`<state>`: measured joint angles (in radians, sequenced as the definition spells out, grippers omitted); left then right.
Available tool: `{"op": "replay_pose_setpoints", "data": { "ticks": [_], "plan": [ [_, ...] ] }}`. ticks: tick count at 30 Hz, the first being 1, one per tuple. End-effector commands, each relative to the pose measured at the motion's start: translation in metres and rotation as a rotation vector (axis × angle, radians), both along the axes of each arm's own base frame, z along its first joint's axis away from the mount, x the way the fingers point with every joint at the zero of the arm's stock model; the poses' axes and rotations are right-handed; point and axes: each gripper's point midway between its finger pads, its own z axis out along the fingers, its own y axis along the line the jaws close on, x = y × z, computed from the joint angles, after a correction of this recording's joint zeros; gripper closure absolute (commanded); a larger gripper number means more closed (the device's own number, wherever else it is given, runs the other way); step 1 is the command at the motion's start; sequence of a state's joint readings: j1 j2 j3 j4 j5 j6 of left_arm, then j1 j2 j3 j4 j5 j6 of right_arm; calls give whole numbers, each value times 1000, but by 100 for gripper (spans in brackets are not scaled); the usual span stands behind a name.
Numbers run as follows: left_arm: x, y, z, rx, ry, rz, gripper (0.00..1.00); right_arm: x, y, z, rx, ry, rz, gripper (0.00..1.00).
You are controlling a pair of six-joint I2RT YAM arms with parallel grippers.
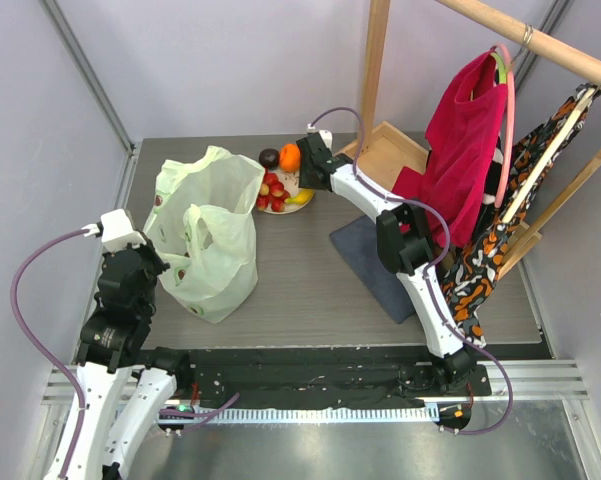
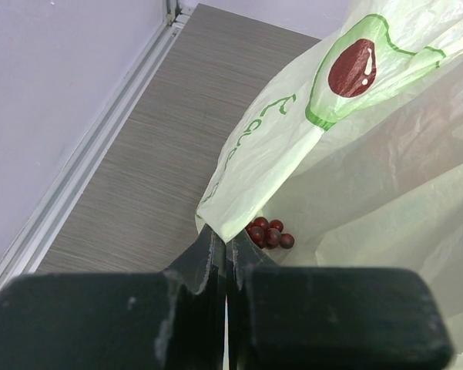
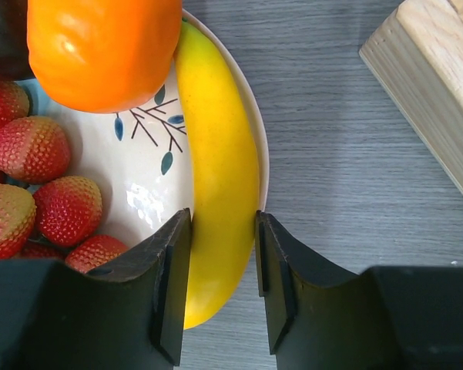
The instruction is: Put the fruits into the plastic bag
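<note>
The pale green plastic bag (image 1: 215,230) with avocado prints lies at the left of the table. My left gripper (image 1: 168,266) is shut on the bag's edge (image 2: 239,216), holding it open. A dark red grape bunch (image 2: 268,231) lies inside the bag. A white plate (image 3: 256,123) right of the bag holds an orange (image 1: 290,156), a dark round fruit (image 1: 269,157), several strawberries (image 1: 272,192) and a yellow banana (image 3: 219,154). My right gripper (image 3: 222,270) is over the plate (image 1: 280,210), its fingers touching both sides of the banana, which still rests on the plate rim.
A wooden box (image 1: 385,150) stands just right of the plate and shows in the right wrist view (image 3: 431,85). A red cloth (image 1: 460,150) and a patterned cloth (image 1: 500,230) hang from a wooden rack at the right. A dark mat (image 1: 370,255) lies mid-table.
</note>
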<state>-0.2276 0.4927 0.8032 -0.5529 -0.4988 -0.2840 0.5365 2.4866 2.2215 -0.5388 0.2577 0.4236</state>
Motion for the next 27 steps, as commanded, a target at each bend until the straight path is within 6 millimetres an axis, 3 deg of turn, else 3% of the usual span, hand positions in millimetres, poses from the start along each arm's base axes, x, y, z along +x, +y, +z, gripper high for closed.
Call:
{"op": "replay_pose_setpoints", "data": {
  "ticks": [1,9,21,27],
  "plan": [
    [3,-1,14,-17,-64,-2,100,-2,-11,37,-3,-43,-42,69],
    [2,-2,14,-22,-69,-8,100,-9,-25,58,-24,-70,-74,72],
    [1,-3,15,-26,-74,-12,100,-21,-40,58,-77,-54,-96,73],
    [1,-3,15,-27,-75,-15,100,-31,-51,74,-94,-72,-98,80]
  ]
}}
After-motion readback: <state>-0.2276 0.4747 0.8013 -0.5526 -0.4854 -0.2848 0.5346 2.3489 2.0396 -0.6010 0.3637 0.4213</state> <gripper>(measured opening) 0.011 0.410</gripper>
